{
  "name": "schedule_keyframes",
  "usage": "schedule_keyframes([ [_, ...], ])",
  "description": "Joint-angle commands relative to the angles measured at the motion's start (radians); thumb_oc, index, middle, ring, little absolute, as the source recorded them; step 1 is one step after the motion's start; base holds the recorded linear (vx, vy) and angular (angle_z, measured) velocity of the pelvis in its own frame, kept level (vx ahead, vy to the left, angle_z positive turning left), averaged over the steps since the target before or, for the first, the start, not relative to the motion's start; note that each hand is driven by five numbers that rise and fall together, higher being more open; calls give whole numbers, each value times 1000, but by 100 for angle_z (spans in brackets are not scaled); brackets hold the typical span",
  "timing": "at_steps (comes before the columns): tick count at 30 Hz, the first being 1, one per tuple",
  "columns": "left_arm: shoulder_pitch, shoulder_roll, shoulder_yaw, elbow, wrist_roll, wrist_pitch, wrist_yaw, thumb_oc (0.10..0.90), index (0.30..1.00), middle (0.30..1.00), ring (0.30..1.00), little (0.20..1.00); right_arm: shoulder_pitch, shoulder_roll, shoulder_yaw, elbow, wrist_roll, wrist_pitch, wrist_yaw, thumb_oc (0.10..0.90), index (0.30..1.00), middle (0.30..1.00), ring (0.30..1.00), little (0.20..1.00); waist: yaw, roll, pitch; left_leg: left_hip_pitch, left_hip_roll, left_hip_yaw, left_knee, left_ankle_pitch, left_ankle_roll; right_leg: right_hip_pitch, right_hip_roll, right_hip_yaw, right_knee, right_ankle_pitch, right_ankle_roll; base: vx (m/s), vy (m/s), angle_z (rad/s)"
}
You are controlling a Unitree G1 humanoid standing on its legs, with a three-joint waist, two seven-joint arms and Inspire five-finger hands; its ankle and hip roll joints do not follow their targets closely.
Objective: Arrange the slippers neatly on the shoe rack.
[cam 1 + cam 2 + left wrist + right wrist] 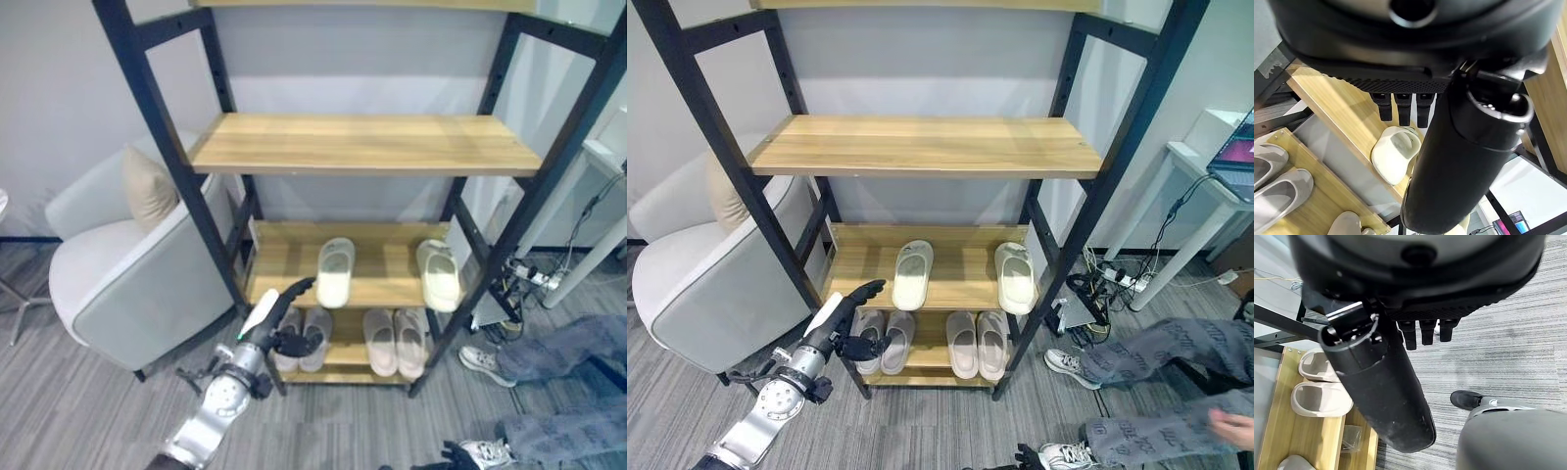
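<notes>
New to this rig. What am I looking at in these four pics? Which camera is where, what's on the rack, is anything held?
It's a humanoid robot with two arms ending in dark fingered hands. Two pictures come from a stereo camera in its head, looking down at a shoe rack. The other two come from cameras on each wrist, so the dark bulk filling them is the hand itself.

The low middle shelf holds two cream slippers, set apart from each other. The bottom shelf holds a grey pair and a pinkish pair.

The left hand reaches toward the rack's left front, fingers open, holding nothing. The right hand hangs over the floor, also open and holding nothing.
</notes>
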Motion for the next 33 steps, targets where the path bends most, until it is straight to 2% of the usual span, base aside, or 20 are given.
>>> schedule_keyframes([
  [1, -193, -34, 56, -60, 47, -67, 67, 800, 900, 900, 900, 900, -12, 18, 31, 28, -38, -7, -13, 800, 900, 900, 900, 900, 8, 41, 21, -21, 10, -127, 0, -58, -26, 94, 43, -44, 23, -174, 37, 30, 7, 13],
  [11, -472, -49, -26, 118, 103, -46, 174, 800, 900, 900, 900, 900, -8, -13, 47, 17, -43, -5, -21, 800, 900, 900, 900, 900, -21, 48, 58, -75, 9, -127, 0, -42, -30, 35, 40, -39, 22, -155, 44, 7, -1, 2],
  [18, -703, -16, -78, 238, 161, -23, 253, 800, 900, 900, 900, 900, -17, -42, 67, 8, -53, -18, -32, 800, 900, 900, 900, 900, -53, 73, 100, -139, 5, -108, 0, -29, -32, -37, 34, -20, 21, -129, 53, -17, 13, -5],
  [28, -893, 7, -116, 408, 182, 19, 318, 800, 900, 900, 900, 900, -56, -71, 87, -24, -64, -34, -51, 800, 900, 900, 900, 900, -73, 85, 143, -206, 4, -85, 0, -13, -28, -120, 31, 14, 24, -105, 61, -16, 23, -14],
  [33, -964, 36, -154, 469, 254, 43, 337, 800, 900, 900, 900, 900, -65, -82, 90, -36, -62, -47, -58, 800, 900, 900, 900, 900, -83, 81, 164, -234, 7, -73, 0, -10, -27, -155, 28, 24, 26, -97, 62, -15, 17, -11],
])
